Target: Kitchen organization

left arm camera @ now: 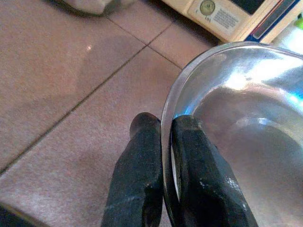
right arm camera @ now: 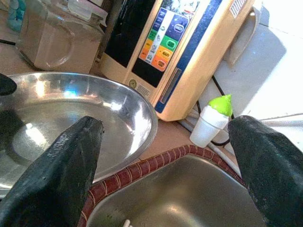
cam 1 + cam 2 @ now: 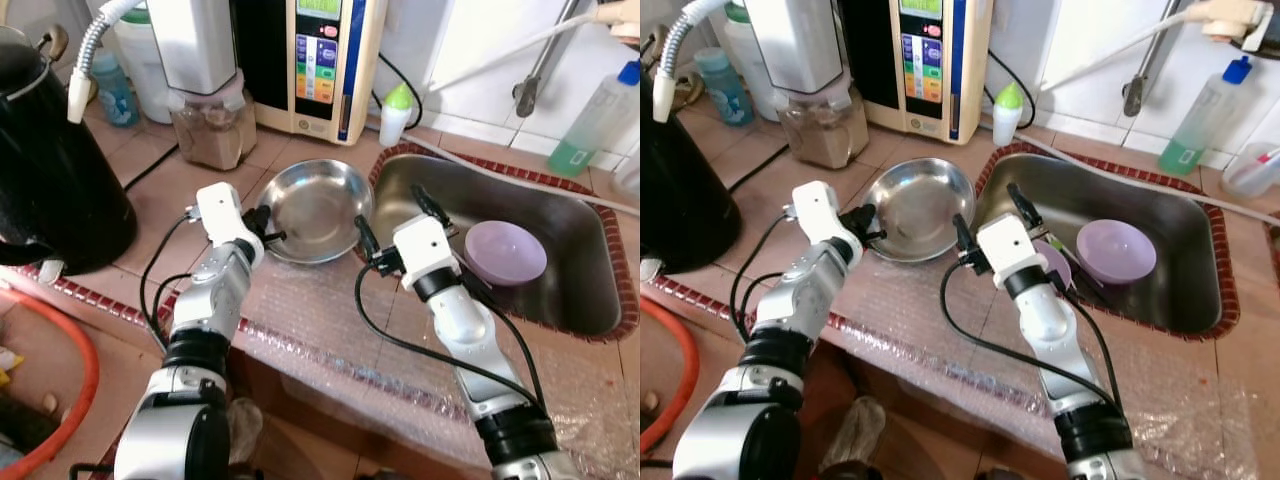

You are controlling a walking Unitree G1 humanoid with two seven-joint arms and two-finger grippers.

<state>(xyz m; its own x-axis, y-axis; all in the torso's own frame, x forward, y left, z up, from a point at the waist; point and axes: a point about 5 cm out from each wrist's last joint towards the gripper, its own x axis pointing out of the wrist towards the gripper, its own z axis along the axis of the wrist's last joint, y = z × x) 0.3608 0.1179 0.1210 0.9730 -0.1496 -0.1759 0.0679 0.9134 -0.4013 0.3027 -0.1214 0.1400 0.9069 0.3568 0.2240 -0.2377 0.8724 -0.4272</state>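
At the far left a black kettle (image 3: 50, 170) stands on the tiled surface (image 3: 165, 195), with a jar of brown powder (image 3: 210, 125) and a cream-coloured wall appliance (image 3: 320, 65) further back. The left gripper (image 1: 163, 142) has its fingers (image 1: 137, 179) pinched on the near-left rim of the steel bowl (image 3: 318, 207), one finger outside and one inside. The bowl sits on the surface just beside the sink (image 3: 570, 270), its right edge close to the sink's red-brown border. The right gripper (image 3: 392, 218) hovers over the sink's left edge, fingers (image 2: 61, 165) spread wide and holding nothing. A purple bowl (image 3: 505, 252) lies in the sink. A small white bottle with a green cap (image 3: 397, 112) stands behind the sink corner.
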